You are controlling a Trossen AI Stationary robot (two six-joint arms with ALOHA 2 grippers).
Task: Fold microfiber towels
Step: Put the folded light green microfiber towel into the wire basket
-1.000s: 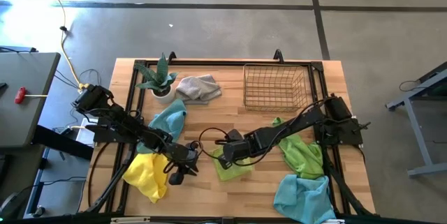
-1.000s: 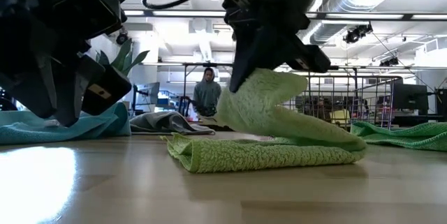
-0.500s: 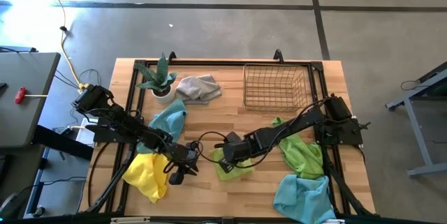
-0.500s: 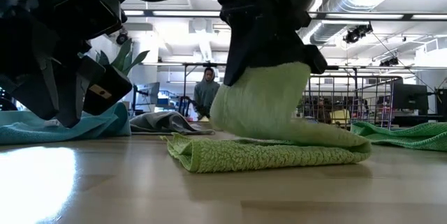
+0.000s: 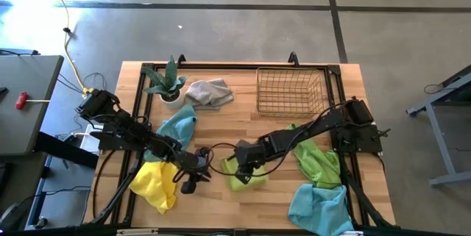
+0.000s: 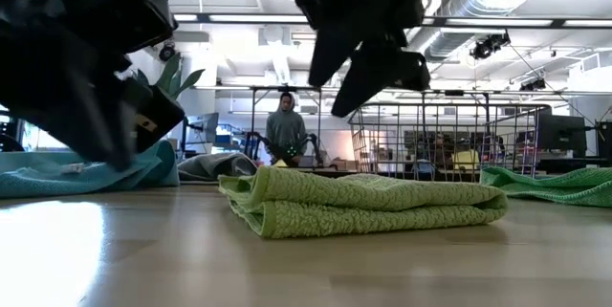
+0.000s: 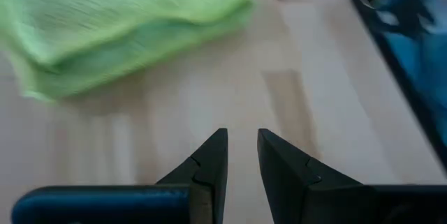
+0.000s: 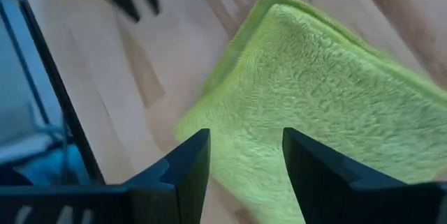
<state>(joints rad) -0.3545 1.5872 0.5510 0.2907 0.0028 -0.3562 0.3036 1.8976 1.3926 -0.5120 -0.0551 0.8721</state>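
A lime green towel [image 5: 249, 179] lies folded in half on the table's middle near part, also seen in the low view [image 6: 363, 202]. My right gripper [image 8: 244, 155] hangs open just above it [image 6: 346, 76], touching nothing. My left gripper [image 7: 242, 155], a little to the towel's left [image 5: 193, 176], is open by a narrow gap with nothing between its fingers. Loose towels lie around: yellow [image 5: 154, 183] and light blue [image 5: 176, 126] on the left, grey [image 5: 208, 93] at the far side, lime green [image 5: 318, 161] and light blue [image 5: 320, 206] on the right.
A wire basket [image 5: 289, 93] stands at the far right and a potted plant [image 5: 165, 83] at the far left. A black frame [image 5: 221, 67] runs along the table's edges. A person [image 6: 285, 127] stands in the room beyond the table.
My right gripper has opened and let go of the lime green towel's raised half, and has rolled about its own axis. That half has dropped flat onto the lower half, so the towel now lies folded.
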